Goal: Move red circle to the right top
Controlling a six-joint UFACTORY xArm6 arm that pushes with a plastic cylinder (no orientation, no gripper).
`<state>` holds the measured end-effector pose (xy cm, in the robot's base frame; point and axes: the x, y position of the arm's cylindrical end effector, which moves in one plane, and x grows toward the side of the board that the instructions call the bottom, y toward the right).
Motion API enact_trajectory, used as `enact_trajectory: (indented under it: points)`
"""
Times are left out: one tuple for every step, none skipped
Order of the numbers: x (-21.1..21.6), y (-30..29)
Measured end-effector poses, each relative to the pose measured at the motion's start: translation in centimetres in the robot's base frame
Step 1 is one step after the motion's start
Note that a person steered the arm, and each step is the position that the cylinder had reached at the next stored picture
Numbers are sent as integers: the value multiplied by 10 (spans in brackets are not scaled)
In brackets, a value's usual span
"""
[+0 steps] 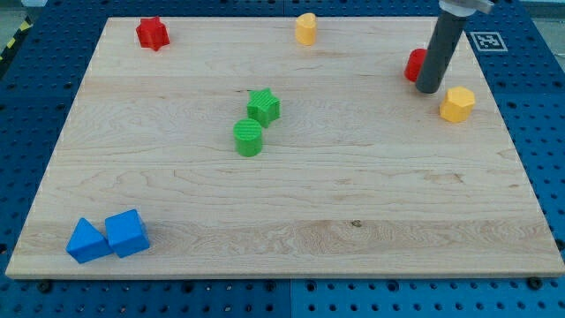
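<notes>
The red circle (413, 65) lies near the view's top right of the wooden board, partly hidden behind my dark rod. My tip (428, 90) rests on the board just right of and below the red circle, touching or almost touching it. A yellow hexagon block (457, 104) sits just right of my tip, a little lower.
A red star (152, 34) lies at the top left and a yellow block (305, 28) at the top middle. A green star (263, 107) and a green cylinder (249, 138) touch near the centre. Two blue blocks (108, 237) sit at the bottom left. The board's right edge (521, 159) is close.
</notes>
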<state>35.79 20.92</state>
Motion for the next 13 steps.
enact_trajectory:
  points:
    - [-17, -4]
    - [-28, -12]
    - [-44, -24]
    - [-65, -31]
    - [-86, -31]
    - [-105, -31]
    - [-115, -31]
    - [-116, -40]
    - [-118, -41]
    - [-118, -41]
    - [-118, -41]
    - [-118, -42]
    - [-127, -48]
